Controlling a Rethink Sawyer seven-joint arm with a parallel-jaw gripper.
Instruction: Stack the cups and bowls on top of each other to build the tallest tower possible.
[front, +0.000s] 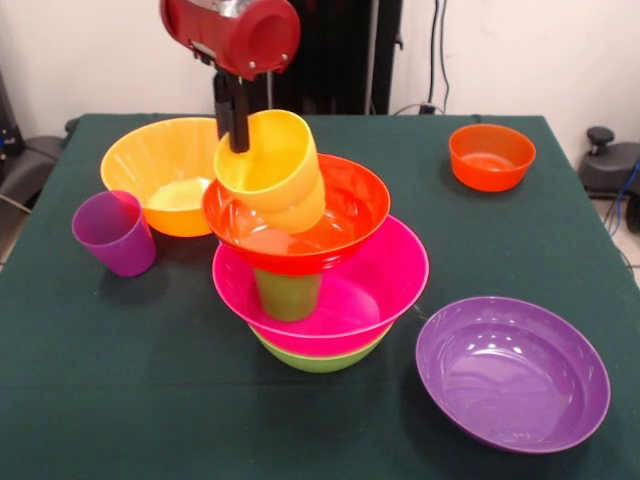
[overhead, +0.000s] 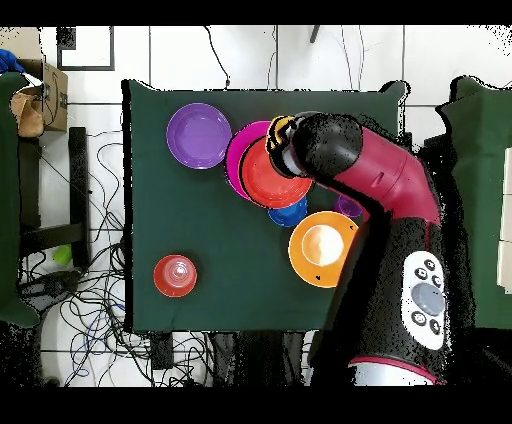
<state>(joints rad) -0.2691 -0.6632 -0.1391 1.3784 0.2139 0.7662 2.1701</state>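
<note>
The tower stands mid-table: a lime green bowl (front: 320, 357) at the bottom, a pink bowl (front: 345, 290) in it, a green cup (front: 288, 295) upright in the pink bowl, and a red-orange bowl (front: 345, 205) on the cup. A yellow cup (front: 272, 165) hangs tilted from my gripper, mouth up and to the left. My gripper (front: 238, 130) comes down from above and is shut on the yellow cup's rim. In the overhead view the arm (overhead: 370, 175) covers only an edge of the tower; the red-orange bowl (overhead: 272, 180) and the pink rim (overhead: 236, 158) show.
A large orange bowl (front: 160, 165) and a purple cup (front: 115, 233) stand left of the tower. A large purple bowl (front: 512, 372) is at the front right. A small red-orange bowl (front: 491, 156) is at the back right. A small blue bowl (overhead: 288, 213) shows only from overhead.
</note>
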